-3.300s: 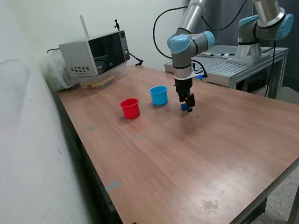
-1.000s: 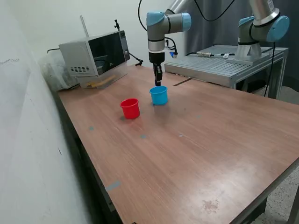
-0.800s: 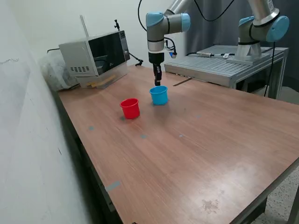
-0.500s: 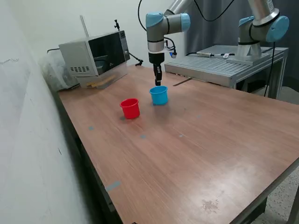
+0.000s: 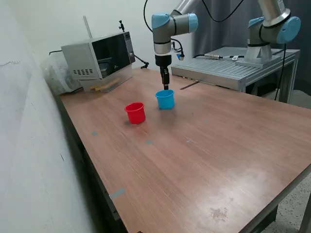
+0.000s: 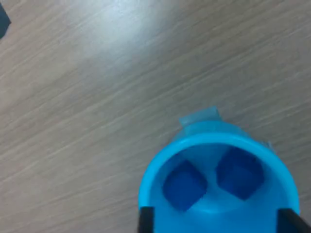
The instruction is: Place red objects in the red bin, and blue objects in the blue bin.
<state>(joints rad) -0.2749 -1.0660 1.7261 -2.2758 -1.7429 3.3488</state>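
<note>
The hand (image 5: 165,88) hangs straight above the blue cup (image 5: 165,99), its fingers (image 6: 145,219) spread wide enough to straddle the cup's rim, with nothing between them. Directly beneath the hand, inside the cup, lie two dark blue cubes (image 6: 183,185) side by side on the smooth plastic bottom, one turned cornerwise to the other. The cup is round, glossy and slightly tapered, and a small patch of blue tape (image 6: 198,116) shows on the wood just beside its base. Nothing stands between the hand and the cup.

A little off from the hand, toward the exterior view's left, is the red cup (image 5: 135,112), same shape, apart from the blue one; its inside cannot be seen. Both sit on the table (image 5: 194,160), a wood-grain top with a dull sheen.

Farther beyond the hand, at the table's back corner, stands a boxy grey microwave (image 5: 98,59) with a dark door.
</note>
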